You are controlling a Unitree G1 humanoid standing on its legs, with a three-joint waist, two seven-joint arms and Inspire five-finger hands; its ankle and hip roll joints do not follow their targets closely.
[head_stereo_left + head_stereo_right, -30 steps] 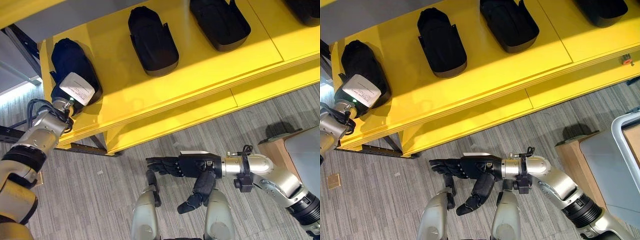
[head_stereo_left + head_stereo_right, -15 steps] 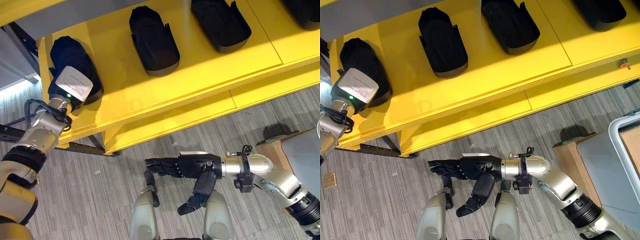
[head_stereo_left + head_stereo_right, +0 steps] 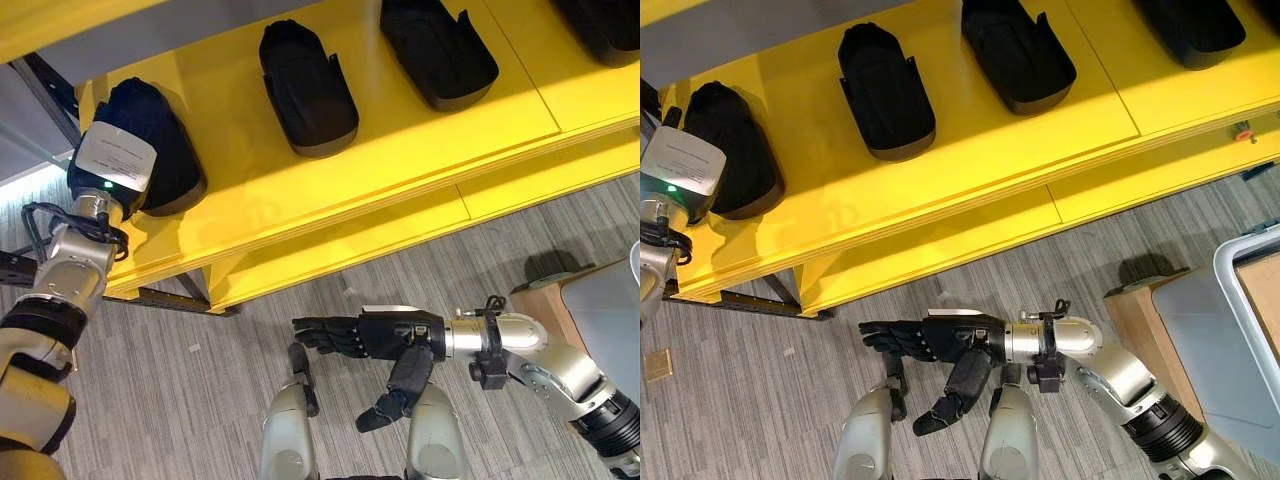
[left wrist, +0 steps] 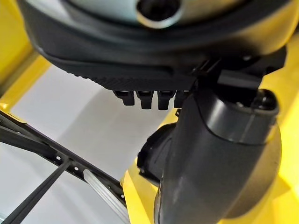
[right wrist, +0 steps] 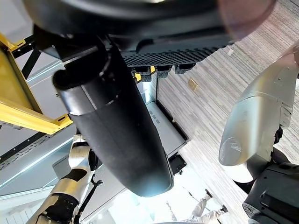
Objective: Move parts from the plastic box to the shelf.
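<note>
My L hand (image 3: 112,163) sat at yellow shelf (image 3: 420,130) left end, against leftmost black part (image 3: 160,140); could not tell finger state. Three more parts (image 3: 308,88) lay along shelf, apart. R hand (image 3: 385,333) hung low over floor, fingers (image 3: 322,331) relaxed, holding nothing.

Probably a workshop: yellow shelf (image 3: 400,140) holding black parts (image 3: 307,88), grey floor (image 3: 180,400).

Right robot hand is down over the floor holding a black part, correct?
Not quite: the right robot hand is down over the floor, but it holds nothing, as the left eye view shows. The black parts lie on the yellow shelf.
</note>
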